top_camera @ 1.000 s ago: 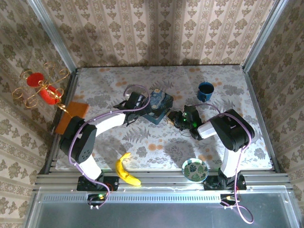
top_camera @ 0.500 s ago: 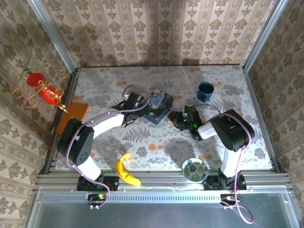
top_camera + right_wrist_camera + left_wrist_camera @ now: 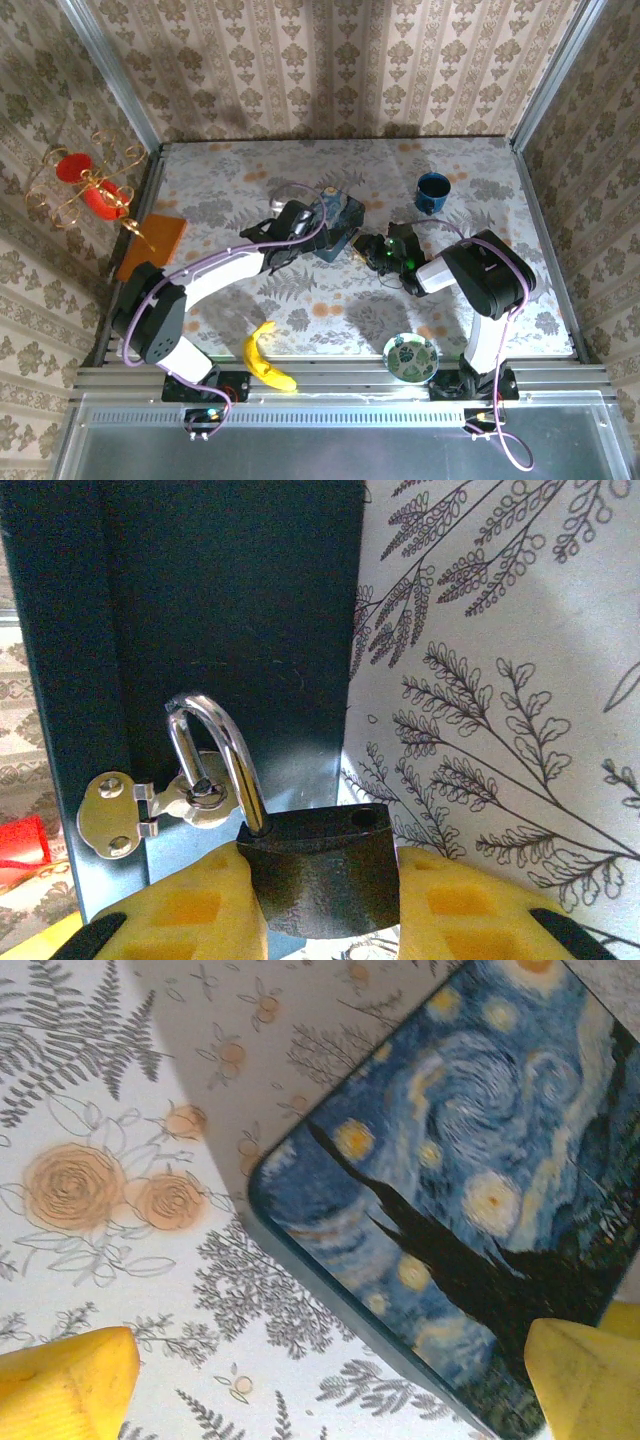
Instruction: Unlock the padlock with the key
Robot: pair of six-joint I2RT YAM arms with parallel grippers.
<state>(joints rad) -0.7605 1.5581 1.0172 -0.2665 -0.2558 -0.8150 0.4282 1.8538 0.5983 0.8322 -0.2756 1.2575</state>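
Fingers [image 3: 190, 910] of the right arm clenched on the small dark-bodied metal padlock [image 3: 320, 880], pinning it steady beside the blue starry-night painted tin box [image 3: 200, 600], where its silvery shackle [image 3: 241, 775] hooks the hasp [image 3: 110, 815]. Left fingers [image 3: 65, 1385] spread wide, straddling the tin's corner on the floral bench [image 3: 120, 1110], probably to brace it.

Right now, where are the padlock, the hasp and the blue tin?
padlock [image 3: 315, 880]: right wrist view, on its dark body.
hasp [image 3: 105, 818]: right wrist view, on its silvery screwed plate.
blue tin [image 3: 450, 1180]: left wrist view, on the painted lid.
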